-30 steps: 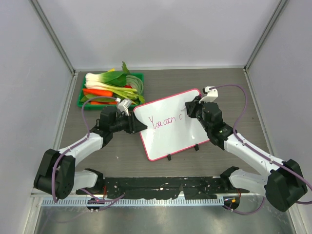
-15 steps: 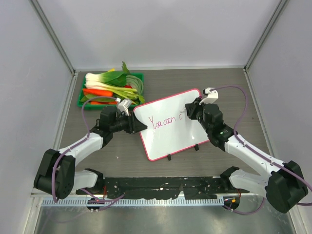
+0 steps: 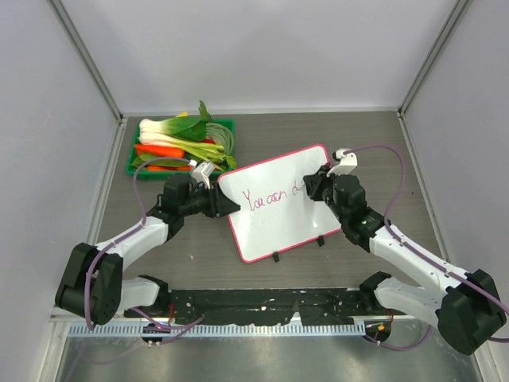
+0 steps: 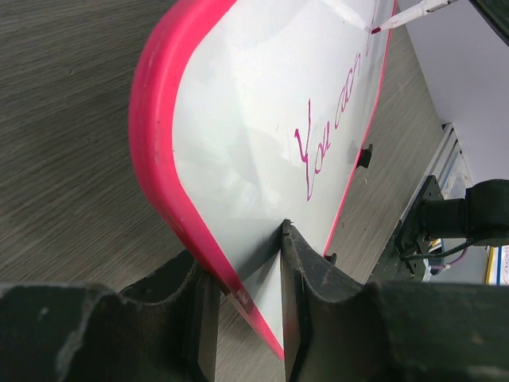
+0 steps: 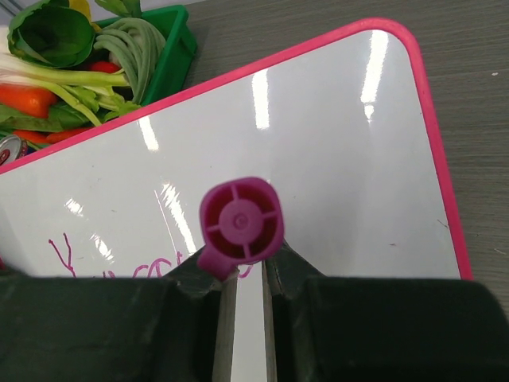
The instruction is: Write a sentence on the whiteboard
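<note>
The whiteboard point(image 3: 280, 204), white with a pink-red frame, lies tilted mid-table. My left gripper point(image 3: 228, 206) is shut on its left edge; in the left wrist view my fingers point(image 4: 298, 286) clamp the frame point(image 4: 159, 143). The sentence point(image 3: 270, 196) reads "You can" plus a started letter in pink-purple cursive, also seen in the left wrist view point(image 4: 330, 131). My right gripper point(image 3: 316, 188) is shut on a purple marker point(image 5: 240, 221), whose tip point(image 4: 375, 29) touches the board right of the writing.
A green tray point(image 3: 148, 127) of vegetables stands at the back left, just behind the board's left corner; it also shows in the right wrist view point(image 5: 171, 44). Grey walls enclose the table on three sides.
My right gripper has moved slightly down the board with the marker, and a new stroke has appeared after "can". The left arm and board have not moved.
</note>
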`<state>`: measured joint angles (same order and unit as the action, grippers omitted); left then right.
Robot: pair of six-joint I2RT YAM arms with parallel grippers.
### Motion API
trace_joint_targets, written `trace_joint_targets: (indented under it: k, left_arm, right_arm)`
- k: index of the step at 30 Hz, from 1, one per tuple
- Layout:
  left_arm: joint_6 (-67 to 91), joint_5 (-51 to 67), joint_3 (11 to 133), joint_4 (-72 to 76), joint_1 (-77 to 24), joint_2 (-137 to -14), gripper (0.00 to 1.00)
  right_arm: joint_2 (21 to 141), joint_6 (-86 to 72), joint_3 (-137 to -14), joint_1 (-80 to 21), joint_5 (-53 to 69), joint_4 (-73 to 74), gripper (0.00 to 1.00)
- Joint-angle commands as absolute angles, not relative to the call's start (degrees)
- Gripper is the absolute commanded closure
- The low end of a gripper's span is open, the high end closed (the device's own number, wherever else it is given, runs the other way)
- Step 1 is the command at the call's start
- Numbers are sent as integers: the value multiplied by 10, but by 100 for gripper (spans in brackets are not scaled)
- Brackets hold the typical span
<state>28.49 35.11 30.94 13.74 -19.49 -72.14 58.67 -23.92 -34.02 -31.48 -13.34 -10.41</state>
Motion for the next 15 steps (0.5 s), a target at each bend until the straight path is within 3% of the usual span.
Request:
trace_joint_targets:
  k: [1,15]
  left_arm:
    - [179,220,292,105,-188,-742,100]
    - [179,220,293,105,-188,-743,100]
  right_arm:
    - [574,-235,-331,-314,-132,-80,99]
    - [559,-232,-326,-315,-138,-74,99]
